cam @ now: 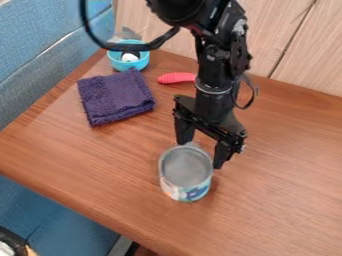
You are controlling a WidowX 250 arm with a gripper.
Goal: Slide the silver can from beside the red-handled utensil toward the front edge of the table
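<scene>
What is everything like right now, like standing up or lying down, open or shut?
Can: standing up, closed on top.
Gripper: open, pointing down by the can.
Cloth: folded, lying flat.
Bowl: right way up, something white inside.
Pink thing: lying down.

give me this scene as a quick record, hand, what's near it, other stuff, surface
hand: open, at the can's far right rim; contact unclear
nearest thing: tin can, upright, closed, patterned label
cloth: purple towel, folded
beyond towel: light blue bowl
right of towel: pink ridged object
surface: brown wooden table
</scene>
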